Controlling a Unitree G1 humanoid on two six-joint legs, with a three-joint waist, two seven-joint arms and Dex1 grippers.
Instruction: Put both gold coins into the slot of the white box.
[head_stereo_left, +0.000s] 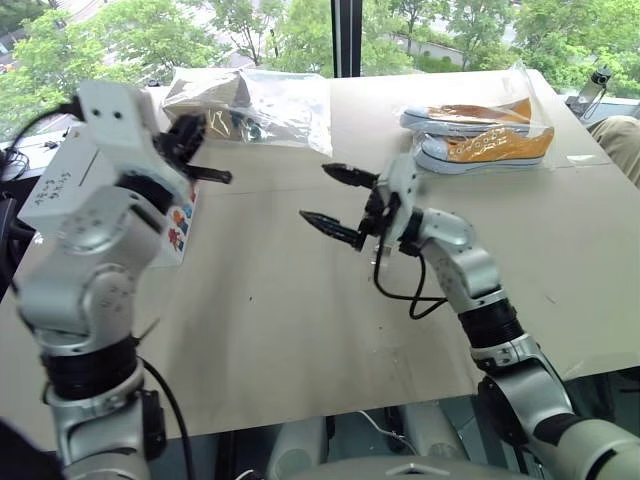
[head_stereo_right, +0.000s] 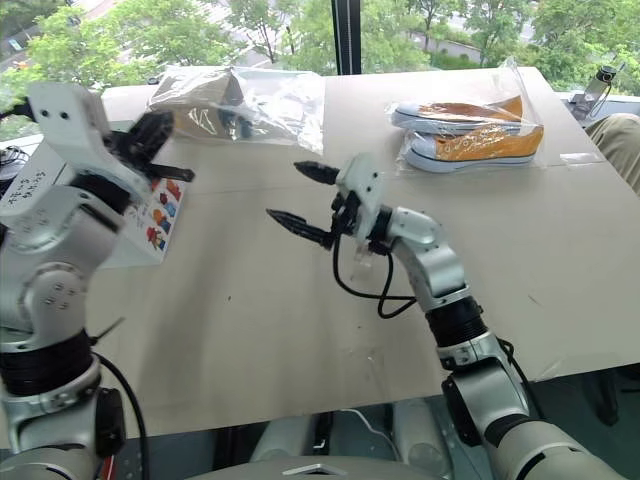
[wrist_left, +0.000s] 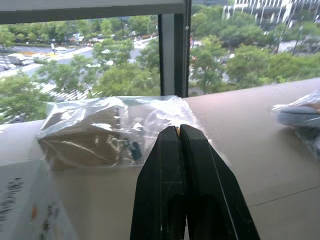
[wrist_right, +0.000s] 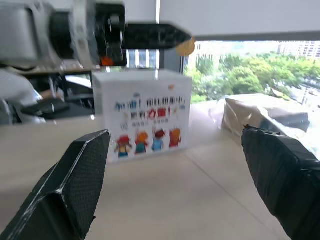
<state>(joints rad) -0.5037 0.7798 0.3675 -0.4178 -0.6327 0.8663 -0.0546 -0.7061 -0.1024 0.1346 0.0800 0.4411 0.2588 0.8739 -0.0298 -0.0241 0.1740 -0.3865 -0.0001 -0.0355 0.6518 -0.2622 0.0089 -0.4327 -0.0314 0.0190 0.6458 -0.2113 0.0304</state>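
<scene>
Over the white box (wrist_right: 144, 112) at the table's (head_stereo_left: 300, 330) left, I had my left gripper (wrist_right: 175, 36) clamped on a gold coin (wrist_right: 185, 47); my right gripper (head_stereo_left: 335, 203) stood wide apart, empty, mid-table.

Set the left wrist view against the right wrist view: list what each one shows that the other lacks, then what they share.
Left wrist view: the bagged shoes, and the left pincer seen end-on, pressed shut. Right wrist view: the gold coin pinched at that pincer's tip, and the right pincer spread open. Both: the white box, the clear bag of brown contents, the left pincer, trees outside.
</scene>
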